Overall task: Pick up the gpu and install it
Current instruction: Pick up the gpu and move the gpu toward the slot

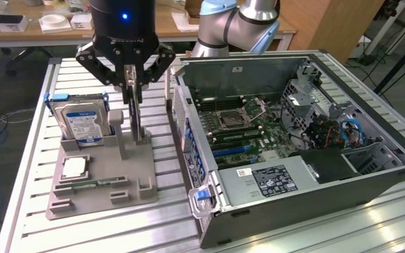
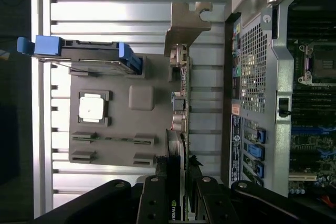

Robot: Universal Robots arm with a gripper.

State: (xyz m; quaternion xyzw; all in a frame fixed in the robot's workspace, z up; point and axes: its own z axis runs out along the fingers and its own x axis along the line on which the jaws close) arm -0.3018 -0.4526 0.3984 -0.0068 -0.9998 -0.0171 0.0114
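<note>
Gripper (image 1: 135,95) clenched on the upright gpu (image 1: 140,124) at the tray (image 1: 90,197); a straight, untilted lift would best spare its bracket (image 2: 185,24).

Bright overhead light, glare on aluminium table (image 1: 371,224)

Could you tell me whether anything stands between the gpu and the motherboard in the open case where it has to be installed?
Yes: the case's perforated rear wall rises between the gpu, gripped on edge in the hand over the grey fixture, and the motherboard. Nothing else visible lies between them.
</note>
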